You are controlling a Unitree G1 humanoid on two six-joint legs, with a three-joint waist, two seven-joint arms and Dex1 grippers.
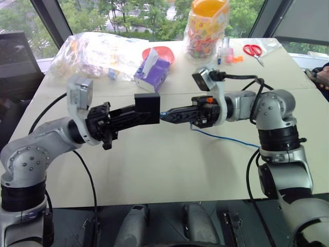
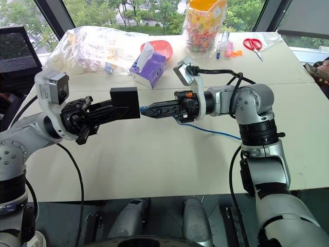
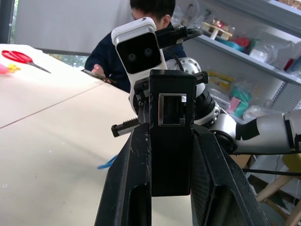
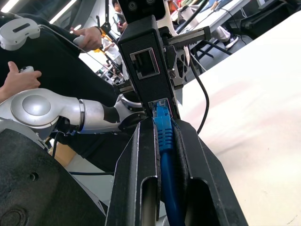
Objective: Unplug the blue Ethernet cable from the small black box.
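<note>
Robot arms are meeting above the middle of the bench (image 1: pixel 169 170). Left fingers (image 1: pixel 134 117) are clamping the small black box (image 1: pixel 147 108), holding it up in the air. Right fingers (image 1: pixel 168 116) are pinching the blue cable (image 4: pixel 164 136) just behind its plug, which is sitting at the box's port; the cable is trailing right onto the bench.

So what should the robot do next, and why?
Probably pull the right claw straight away from the small black box. It is shut on the blue Ethernet cable, whose plug still sits in the box, and the left claw holds the box.
</note>
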